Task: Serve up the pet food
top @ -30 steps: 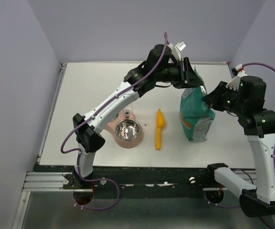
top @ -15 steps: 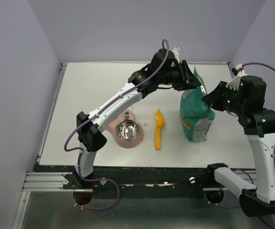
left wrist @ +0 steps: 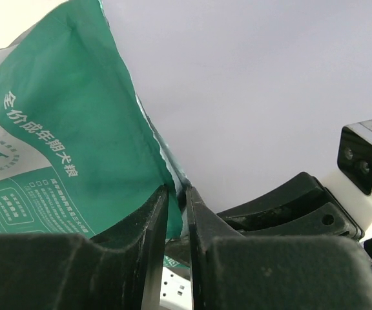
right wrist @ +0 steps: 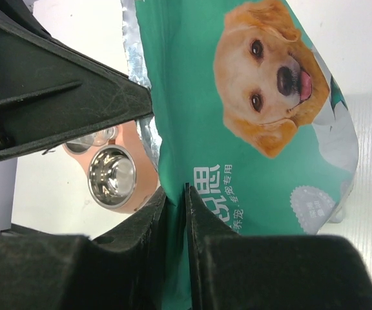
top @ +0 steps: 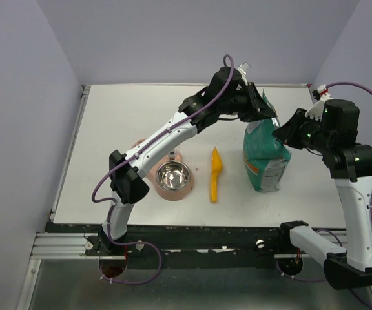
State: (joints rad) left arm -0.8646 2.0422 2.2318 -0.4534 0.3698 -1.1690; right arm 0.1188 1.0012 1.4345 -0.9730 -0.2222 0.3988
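A teal-green pet food bag (top: pixel 265 152) with a white label stands upright at the right of the table. My left gripper (top: pixel 261 106) is shut on its top edge (left wrist: pixel 173 194) from the far-left side. My right gripper (top: pixel 285 134) is shut on the bag's top right edge (right wrist: pixel 176 213). The bag's dog picture (right wrist: pixel 270 90) shows in the right wrist view. The kibble itself is hidden inside the bag. A yellow scoop (top: pixel 216 173) lies on the table between the bag and a steel bowl (top: pixel 170 175) in a pink stand.
The bowl (right wrist: pixel 112 175) with its pink stand also shows in the right wrist view. The table's back wall rises behind the bag. The left arm reaches across over the middle of the table.
My left wrist has rotated and shifted slightly at the bag's top while closing on it. The right arm, the bag, the scoop and the bowl have stayed in place.
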